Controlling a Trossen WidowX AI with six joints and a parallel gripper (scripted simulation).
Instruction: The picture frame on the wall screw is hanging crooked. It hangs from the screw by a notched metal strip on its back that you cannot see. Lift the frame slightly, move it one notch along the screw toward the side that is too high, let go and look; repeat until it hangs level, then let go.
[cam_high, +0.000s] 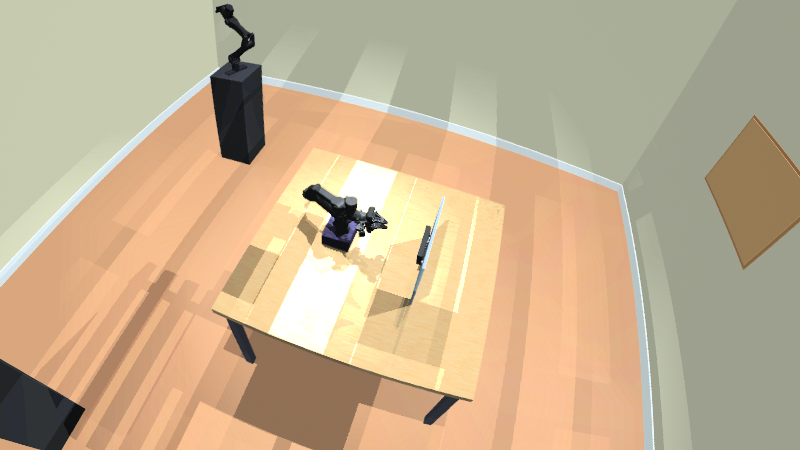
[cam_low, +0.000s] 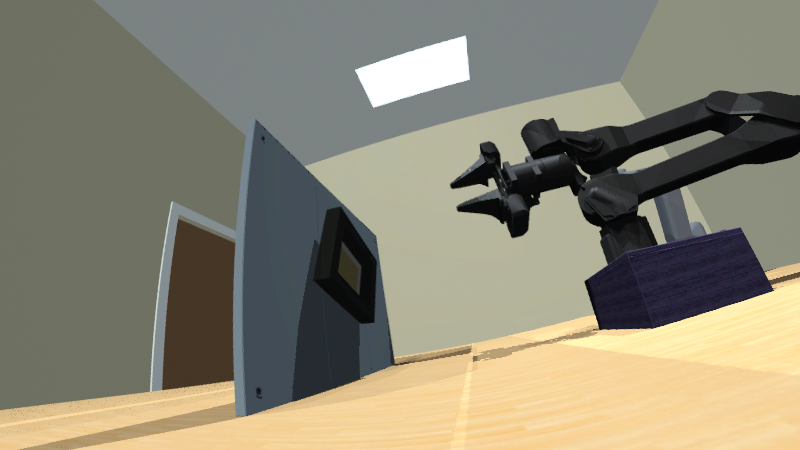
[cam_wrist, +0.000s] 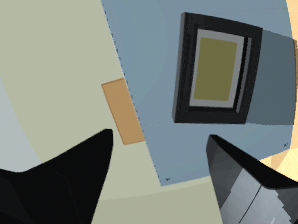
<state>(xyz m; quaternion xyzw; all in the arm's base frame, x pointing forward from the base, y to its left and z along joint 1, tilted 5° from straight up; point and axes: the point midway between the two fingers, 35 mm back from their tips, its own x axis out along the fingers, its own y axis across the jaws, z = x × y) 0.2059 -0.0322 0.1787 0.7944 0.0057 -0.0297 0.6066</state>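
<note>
The black 2-fingered tool (cam_high: 384, 223) (cam_low: 454, 197) (cam_wrist: 161, 139) stands part-open with nothing between its fingers, well apart from the square black picture frame with the olive centre (cam_high: 424, 245) (cam_low: 366, 279) (cam_wrist: 183, 70), which hangs crooked on the upright blue-grey panel (cam_high: 438, 212) (cam_low: 279, 223) (cam_wrist: 150, 65). To regrip well, the tool should probably roll to match the tilt, close squarely on the rim, then lift only slightly before shifting 1 notch toward the high side. The panel just behind leaves little depth for the fingertips, while the tan board (cam_high: 752, 195) on the far wall looks out of the way.
</note>
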